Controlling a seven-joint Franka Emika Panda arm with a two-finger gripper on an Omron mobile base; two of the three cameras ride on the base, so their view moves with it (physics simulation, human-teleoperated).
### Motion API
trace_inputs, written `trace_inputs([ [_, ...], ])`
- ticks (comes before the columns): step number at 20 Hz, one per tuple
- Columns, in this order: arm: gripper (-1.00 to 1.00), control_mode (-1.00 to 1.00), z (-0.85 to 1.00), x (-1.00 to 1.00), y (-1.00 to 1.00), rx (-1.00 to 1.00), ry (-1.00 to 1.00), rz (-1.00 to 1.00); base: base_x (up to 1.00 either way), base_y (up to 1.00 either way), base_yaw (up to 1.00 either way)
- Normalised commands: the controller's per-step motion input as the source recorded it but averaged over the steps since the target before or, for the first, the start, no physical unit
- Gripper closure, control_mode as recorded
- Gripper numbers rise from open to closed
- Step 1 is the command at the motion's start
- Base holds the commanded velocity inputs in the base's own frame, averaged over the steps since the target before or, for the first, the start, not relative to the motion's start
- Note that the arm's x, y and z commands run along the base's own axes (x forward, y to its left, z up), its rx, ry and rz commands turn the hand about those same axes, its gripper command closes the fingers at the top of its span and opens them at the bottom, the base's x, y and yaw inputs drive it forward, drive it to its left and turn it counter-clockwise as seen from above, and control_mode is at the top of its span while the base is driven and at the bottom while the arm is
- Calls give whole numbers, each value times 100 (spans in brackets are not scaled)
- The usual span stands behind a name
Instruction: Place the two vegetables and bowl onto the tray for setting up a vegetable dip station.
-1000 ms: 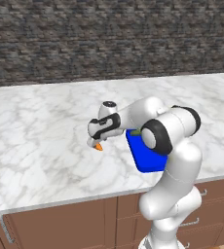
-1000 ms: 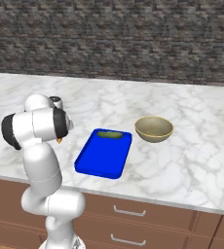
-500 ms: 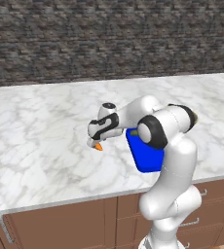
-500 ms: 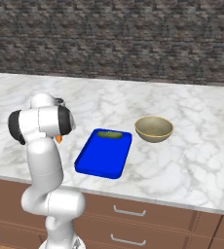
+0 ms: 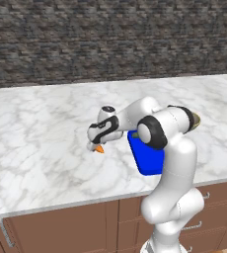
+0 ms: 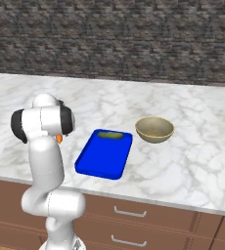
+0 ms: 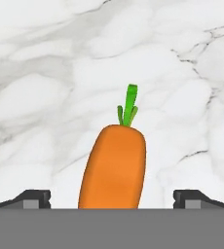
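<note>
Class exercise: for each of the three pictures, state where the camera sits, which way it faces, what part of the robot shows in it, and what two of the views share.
Left base view: behind the arm to its left, facing forward and down over the counter; arm at lower right, tool over the carrot.
Right base view: behind to its right, facing the tray, cucumber and bowl; arm at lower left.
Hand view: on the hand, looking along the open tool at the carrot; fingertips at bottom.
Shared: both base views show the blue tray.

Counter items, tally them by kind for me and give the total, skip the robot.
Vegetables: 2, the carrot on the marble and the cucumber on the tray
Bowls: 1, the tan bowl
Trays: 1, the blue tray
Total: 4
</note>
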Motion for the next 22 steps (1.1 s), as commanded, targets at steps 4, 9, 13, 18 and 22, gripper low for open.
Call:
trace_inputs([
  [4,-100,-100,-10,9,14,0,0,0,0,0,0],
  [9,-100,-100,-19,6,0,0,0,0,0,0,0],
  [13,100,-100,-7,0,0,0,0,0,0,0,0],
  [18,100,-100,0,0,0,0,0,0,0,0,0],
  [22,100,-100,0,0,0,0,0,0,0,0,0],
])
